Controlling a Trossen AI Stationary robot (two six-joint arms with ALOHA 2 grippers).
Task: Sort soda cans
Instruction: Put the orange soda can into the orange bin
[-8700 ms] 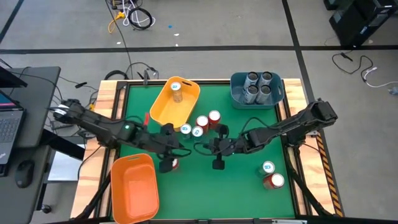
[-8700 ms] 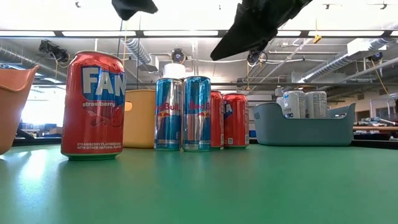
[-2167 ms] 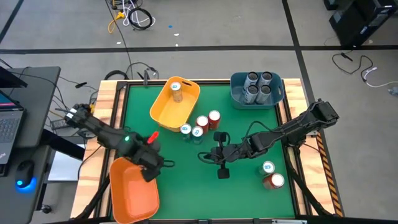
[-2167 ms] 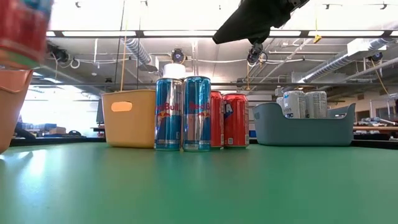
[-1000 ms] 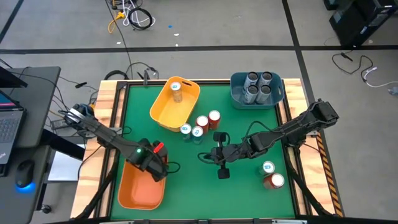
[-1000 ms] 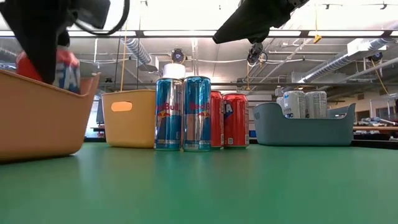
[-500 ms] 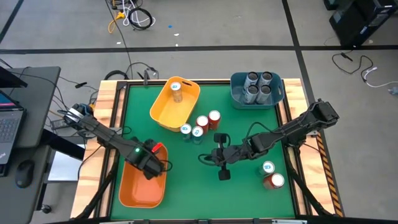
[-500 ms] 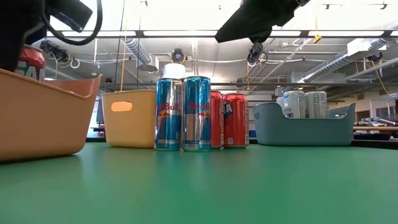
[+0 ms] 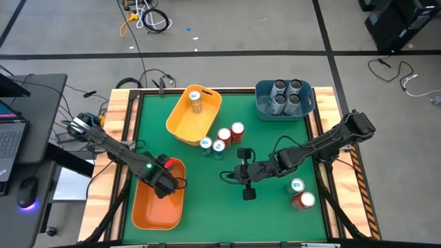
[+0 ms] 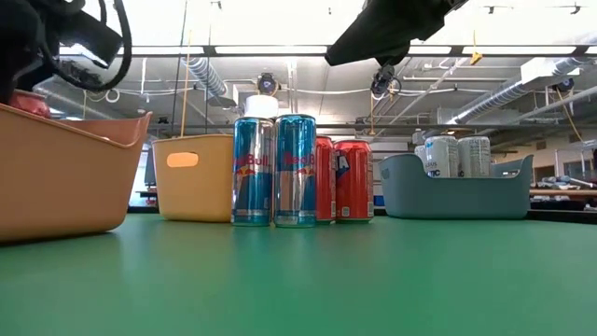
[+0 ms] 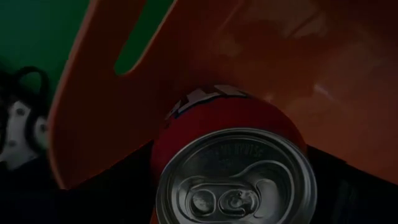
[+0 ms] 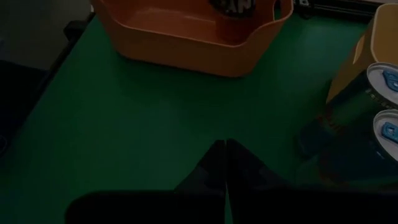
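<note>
My left gripper (image 9: 162, 182) is down inside the orange bin (image 9: 148, 210) at the near left, shut on a red soda can (image 11: 230, 124) whose silver top (image 11: 235, 180) faces the wrist camera. In the low view only the can's top (image 10: 28, 101) shows above the bin's rim. My right gripper (image 9: 245, 173) hangs shut and empty over the table's middle. Two blue-and-silver cans (image 9: 211, 145) and two red cans (image 9: 231, 132) stand upright on the mat next to the yellow bin (image 9: 186, 120). My left gripper has the red can between its two fingers, on the can's side walls near its top end (image 11: 305, 155). The fingers come from above, slanting down into the bin. The bin's wall hides whether the can's base rests on the bin floor.
The yellow bin holds one can (image 9: 196, 100). A blue-grey bin (image 9: 264, 107) at the far right holds several silver cans. A teal-topped can (image 9: 297, 185) and a red can (image 9: 304, 200) stand at the near right. Open mat lies between the orange bin and my right gripper.
My left gripper has carried the red can down and toward the table's left edge, deeper into the orange bin; in the low view only the can's top now shows above the rim. My right gripper has kept still.
</note>
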